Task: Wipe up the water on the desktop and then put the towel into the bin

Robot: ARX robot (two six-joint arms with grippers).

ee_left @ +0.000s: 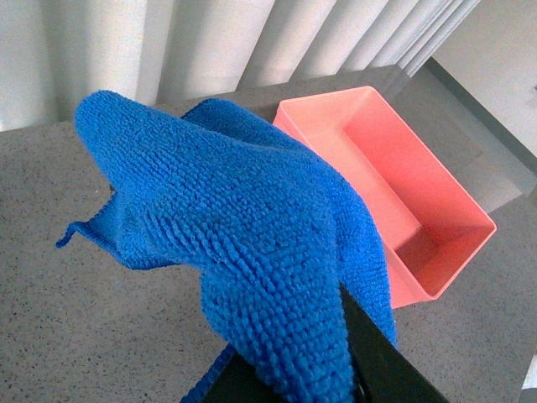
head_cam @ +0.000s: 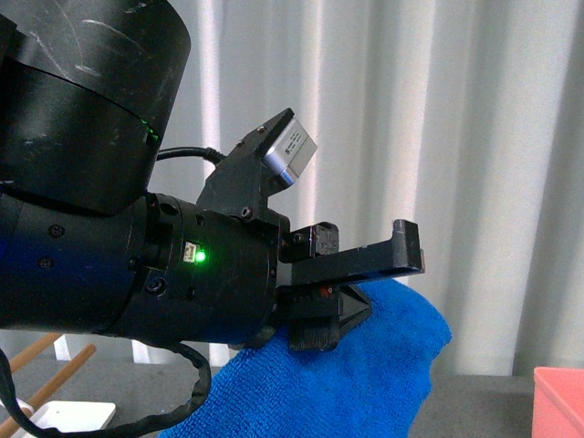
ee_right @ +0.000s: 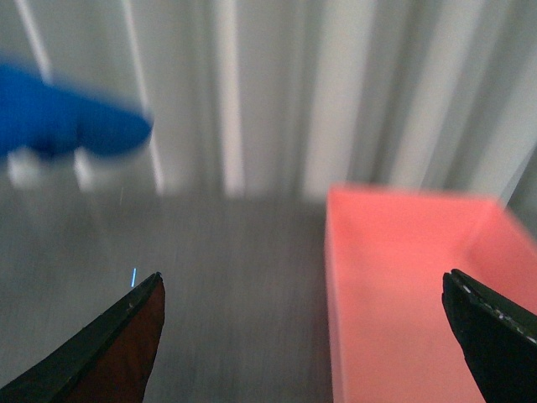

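Note:
The blue towel hangs in a thick bunch from my left gripper, which is shut on it above the dark grey desktop. In the front view the left gripper is lifted high and close to the camera, with the towel draped under it. The salmon-pink bin stands empty just beside the hanging towel. My right gripper is open and holds nothing. It hovers over the bin's near wall and the desktop. The towel is a blur far off in that view.
A white tray with wooden rods lies at the lower left of the front view. A corner of the bin shows at the lower right. Pale pleated curtains close off the back edge of the desktop.

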